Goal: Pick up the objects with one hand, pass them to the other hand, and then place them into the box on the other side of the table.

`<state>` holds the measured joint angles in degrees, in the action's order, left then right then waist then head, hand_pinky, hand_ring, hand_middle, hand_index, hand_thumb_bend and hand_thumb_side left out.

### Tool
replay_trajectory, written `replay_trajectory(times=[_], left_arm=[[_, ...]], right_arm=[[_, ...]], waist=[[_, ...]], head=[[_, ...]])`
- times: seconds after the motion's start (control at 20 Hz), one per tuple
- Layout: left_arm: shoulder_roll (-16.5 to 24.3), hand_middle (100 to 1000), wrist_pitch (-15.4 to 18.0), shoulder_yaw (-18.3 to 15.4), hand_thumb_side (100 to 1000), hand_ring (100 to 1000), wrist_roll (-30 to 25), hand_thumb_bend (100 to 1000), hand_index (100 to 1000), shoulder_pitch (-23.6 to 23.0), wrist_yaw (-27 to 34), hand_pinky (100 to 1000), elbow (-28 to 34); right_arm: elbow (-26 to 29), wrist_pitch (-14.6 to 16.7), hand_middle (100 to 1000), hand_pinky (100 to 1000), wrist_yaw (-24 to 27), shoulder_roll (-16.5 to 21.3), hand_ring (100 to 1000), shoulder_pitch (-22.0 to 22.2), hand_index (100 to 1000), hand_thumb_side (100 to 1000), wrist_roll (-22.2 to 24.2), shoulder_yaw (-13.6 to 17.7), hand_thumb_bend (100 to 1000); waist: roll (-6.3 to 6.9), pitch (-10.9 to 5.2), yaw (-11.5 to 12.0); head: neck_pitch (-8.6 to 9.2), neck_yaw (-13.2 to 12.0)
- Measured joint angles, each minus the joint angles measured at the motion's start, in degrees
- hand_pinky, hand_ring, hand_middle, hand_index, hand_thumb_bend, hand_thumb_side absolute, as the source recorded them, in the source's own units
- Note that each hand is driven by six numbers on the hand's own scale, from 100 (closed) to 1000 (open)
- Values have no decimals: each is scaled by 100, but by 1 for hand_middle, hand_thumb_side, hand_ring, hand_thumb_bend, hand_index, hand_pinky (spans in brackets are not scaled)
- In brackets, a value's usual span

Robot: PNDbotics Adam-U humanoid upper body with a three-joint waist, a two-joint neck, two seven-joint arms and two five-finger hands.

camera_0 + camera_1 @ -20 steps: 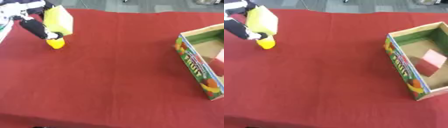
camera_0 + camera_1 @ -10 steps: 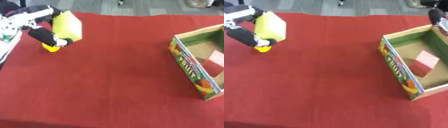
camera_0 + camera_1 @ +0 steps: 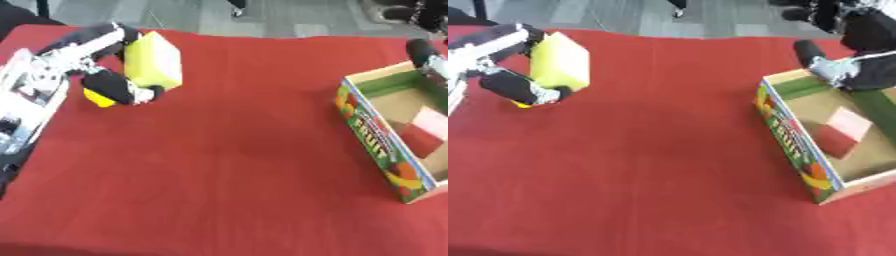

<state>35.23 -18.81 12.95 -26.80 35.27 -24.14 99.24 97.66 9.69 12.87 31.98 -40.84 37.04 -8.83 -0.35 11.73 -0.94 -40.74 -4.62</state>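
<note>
My left hand point(image 3: 109, 85) is at the far left, its fingers and thumb curled round a pale yellow block point(image 3: 154, 61) held above the red cloth. A small orange-yellow thing point(image 3: 98, 98) lies on the cloth just under that hand, partly hidden by it. The cardboard fruit box point(image 3: 791, 133) stands at the right with a pink and red block point(image 3: 842, 131) lying inside. My right hand point(image 3: 826, 62) shows at the box's far edge; its fingers are blurred.
A red cloth point(image 3: 227, 160) covers the table between the left hand and the box. Grey floor point(image 3: 262, 15) lies beyond the far edge.
The left hand has carried the yellow block to the right. The right hand has come into view over the box's far edge. The camera has also shifted.
</note>
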Motion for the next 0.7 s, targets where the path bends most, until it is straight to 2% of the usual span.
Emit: replay_trajectory(times=[0.4,0.7], left_arm=[[-208,554,186,68,203,606,253,100,540,-232,-11,721,45],[-436,544,334,72,245,593,516,100,539,-411,90,715,107]], right_arm=[[-259,146,887,989,-380,-349,1000,-238,983,105,219,-270,100],[-572,272,895,990,-677,-586,1000,-479,986,117,380,-451,100]], waist=[[-3,-39,15],[-8,-117,19]], head=[[-144,77],[-69,12]])
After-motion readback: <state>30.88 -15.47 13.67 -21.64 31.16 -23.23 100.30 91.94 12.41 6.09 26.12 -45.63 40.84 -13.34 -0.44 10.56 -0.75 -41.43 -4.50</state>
